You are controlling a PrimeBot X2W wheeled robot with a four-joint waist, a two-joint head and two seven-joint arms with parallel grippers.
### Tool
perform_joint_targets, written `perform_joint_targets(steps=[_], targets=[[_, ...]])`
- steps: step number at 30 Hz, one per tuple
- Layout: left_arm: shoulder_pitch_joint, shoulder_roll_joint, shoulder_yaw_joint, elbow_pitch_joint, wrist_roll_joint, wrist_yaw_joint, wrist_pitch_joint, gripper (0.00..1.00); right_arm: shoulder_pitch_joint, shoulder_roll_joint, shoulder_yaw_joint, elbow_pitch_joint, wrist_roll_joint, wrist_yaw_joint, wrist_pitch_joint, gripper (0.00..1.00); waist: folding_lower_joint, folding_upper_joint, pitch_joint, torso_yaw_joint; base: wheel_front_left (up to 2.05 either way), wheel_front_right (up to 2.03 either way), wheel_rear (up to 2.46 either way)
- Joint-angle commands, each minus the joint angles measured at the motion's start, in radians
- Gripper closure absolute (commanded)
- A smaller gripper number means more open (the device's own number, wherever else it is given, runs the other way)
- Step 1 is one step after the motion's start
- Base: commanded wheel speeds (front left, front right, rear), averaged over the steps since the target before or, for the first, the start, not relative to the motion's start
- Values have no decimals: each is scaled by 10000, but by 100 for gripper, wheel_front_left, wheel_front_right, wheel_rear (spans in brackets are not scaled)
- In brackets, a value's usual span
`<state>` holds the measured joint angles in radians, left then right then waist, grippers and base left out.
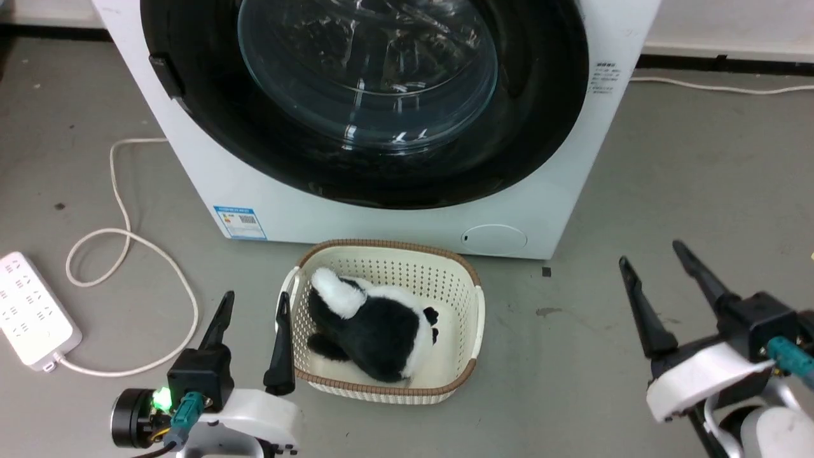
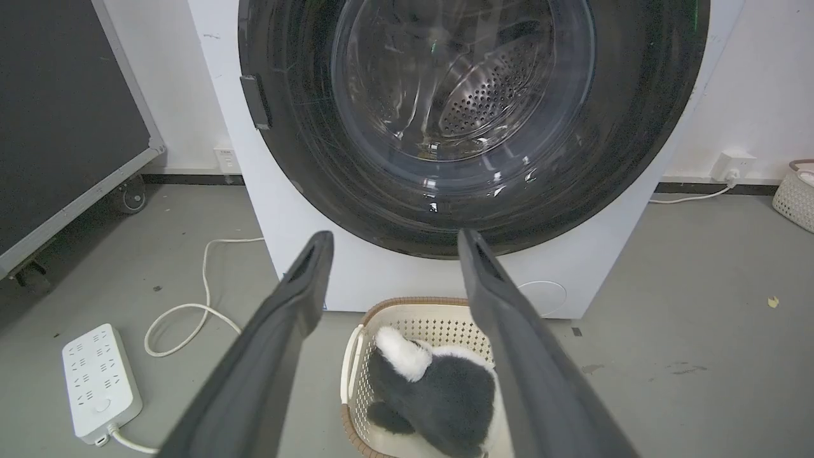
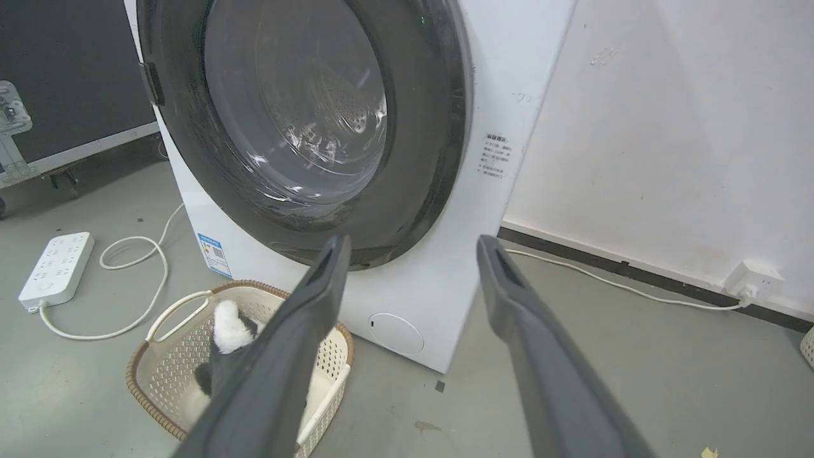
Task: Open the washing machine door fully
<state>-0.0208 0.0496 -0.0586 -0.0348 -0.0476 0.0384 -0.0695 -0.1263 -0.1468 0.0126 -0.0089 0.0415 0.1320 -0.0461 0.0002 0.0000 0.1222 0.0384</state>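
The white washing machine (image 1: pixel 381 219) (image 2: pixel 299 210) (image 3: pixel 445 280) stands on the grey floor ahead of me. Its round glossy black washing machine door (image 1: pixel 540 108) (image 2: pixel 636 114) (image 3: pixel 426 127) lies flush against the front, with a small black handle tab (image 1: pixel 166 75) (image 2: pixel 256 100) (image 3: pixel 151 83) on its left rim. Steel drum holes show through the clear bowl. My left gripper (image 1: pixel 255 303) (image 2: pixel 391 245) is open low at the left, beside a basket. My right gripper (image 1: pixel 655 256) (image 3: pixel 410 251) is open low at the right. Both hold nothing and are well short of the door.
A cream basket (image 1: pixel 461 337) (image 2: pixel 356 356) (image 3: pixel 152 375) with a black-and-white plush toy (image 1: pixel 372 327) sits right in front of the washer. A white power strip (image 1: pixel 28 312) and looping cable (image 1: pixel 121 242) lie on the floor at left. A dark wheeled panel (image 2: pixel 63 127) stands further left.
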Motion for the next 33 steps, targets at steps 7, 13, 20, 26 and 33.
perform_joint_targets(steps=[7, 13, 20, 26, 33], targets=[[-324, 5, -223, -152, -129, 174, -244, 0, -958, -396, 62, -58, 494, -5, 101, 100, -2, 0, 373, 183, 0, 0, 0], [-481, 5, -334, -239, -198, 254, -369, 0, -1768, -453, -30, 144, 1197, -5, 284, 100, -2, 0, 670, 316, 0, 0, 0], [-731, 5, -525, -355, -336, 387, -515, 0, -2974, -432, -426, 633, 2391, -6, 792, 100, -2, 0, 1059, 563, 0, 0, 0], [-883, 5, -688, -445, -459, 521, -641, 0, -4154, -319, -995, 1325, 3475, -7, 1445, 100, -2, 0, 1406, 775, 0, 0, 0], [-1012, 5, -815, -523, -545, 613, -766, 0, -5422, -182, -1656, 2315, 4391, -7, 2388, 100, -2, 0, 1731, 950, 0, 0, 0]])
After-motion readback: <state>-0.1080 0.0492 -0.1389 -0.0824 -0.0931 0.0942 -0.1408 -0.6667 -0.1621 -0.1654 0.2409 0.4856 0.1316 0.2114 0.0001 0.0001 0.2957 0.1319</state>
